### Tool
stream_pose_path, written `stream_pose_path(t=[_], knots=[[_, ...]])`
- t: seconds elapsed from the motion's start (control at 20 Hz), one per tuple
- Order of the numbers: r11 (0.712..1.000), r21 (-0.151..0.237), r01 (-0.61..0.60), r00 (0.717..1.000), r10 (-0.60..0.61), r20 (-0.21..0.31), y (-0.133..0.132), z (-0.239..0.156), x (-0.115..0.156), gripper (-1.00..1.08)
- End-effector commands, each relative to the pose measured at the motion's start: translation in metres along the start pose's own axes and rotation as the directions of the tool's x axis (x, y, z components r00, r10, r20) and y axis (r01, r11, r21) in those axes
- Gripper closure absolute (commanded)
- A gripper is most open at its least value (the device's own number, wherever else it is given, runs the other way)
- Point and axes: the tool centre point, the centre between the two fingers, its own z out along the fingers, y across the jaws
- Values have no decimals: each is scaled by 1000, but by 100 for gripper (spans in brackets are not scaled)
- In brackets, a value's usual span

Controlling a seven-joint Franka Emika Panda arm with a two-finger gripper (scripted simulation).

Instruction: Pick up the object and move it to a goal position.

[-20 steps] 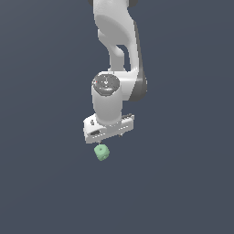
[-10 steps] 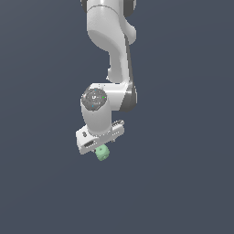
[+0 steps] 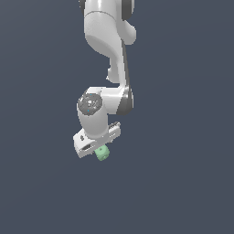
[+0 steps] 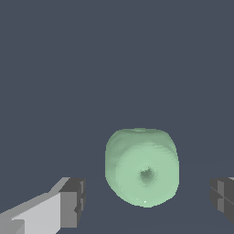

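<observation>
One second back the gripper (image 3: 101,147) hung clearly above the cube (image 3: 103,153); since then the arm dropped and swung toward the exterior view's left, and the white hand now sat right on top of it, cube peeking out at its 5 o'clock. Wrist view, left to right: one finger pad (image 4: 73,201), the cube (image 4: 141,167) between, other pad at the far edge. Jaws were apart, clear gaps either side, no contact. Cube was untouched on the dark floor, slightly nearer the left pad. My read: descent about done, closing comes next. No goal marker visible
</observation>
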Motion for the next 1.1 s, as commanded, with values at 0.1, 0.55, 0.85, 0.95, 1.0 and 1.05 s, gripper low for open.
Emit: stream_pose_path(t=[0.1,0.55,0.85,0.95,1.0,1.05], knots=[[1000,0,0,1000,0,0,0,3,0,-92],[1000,0,4,1000,-4,-1,0,45,-1,-92],[1000,0,4,1000,-4,-1,0,50,0,-92],[1000,0,4,1000,-4,-1,0,50,0,108],[1000,0,4,1000,-4,-1,0,50,0,108],[1000,0,4,1000,-4,-1,0,50,0,108]])
